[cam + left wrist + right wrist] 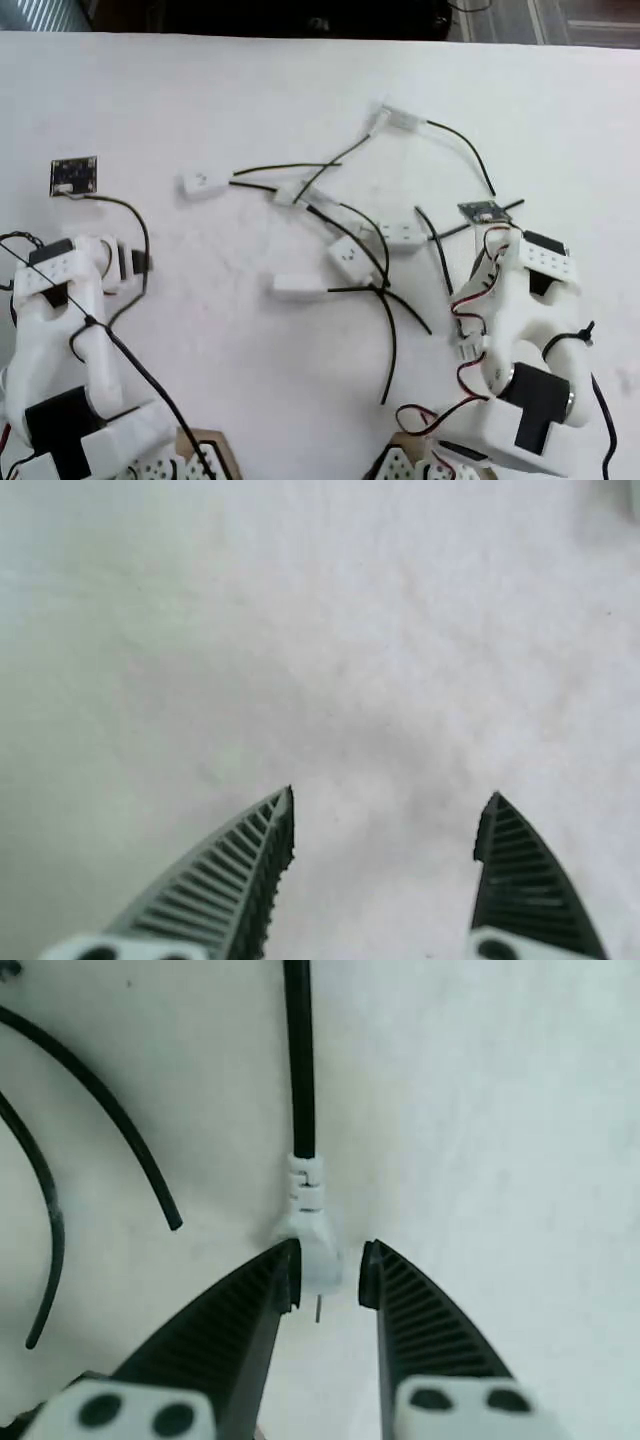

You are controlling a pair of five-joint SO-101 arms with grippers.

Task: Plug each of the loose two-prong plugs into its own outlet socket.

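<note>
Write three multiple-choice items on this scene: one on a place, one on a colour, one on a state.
1. The plug in the right wrist view lies: A) between the fingers of the right gripper; B) between the fingers of the left gripper; C) hanging in mid-air.
2. Its cord is: A) red; B) black; C) blue.
3. The left gripper is: A) shut on a plug; B) shut on a cord; C) open over bare table.
Key: 1A, fingers flank it; 2B, a black line leaves it; 3C, fingers apart, nothing between.

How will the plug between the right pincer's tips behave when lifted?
The plug looks small, probably light. Its black cord looks fairly stiff and may tug or twist it. Its smooth tapered body might slip in the right pincer.
</note>
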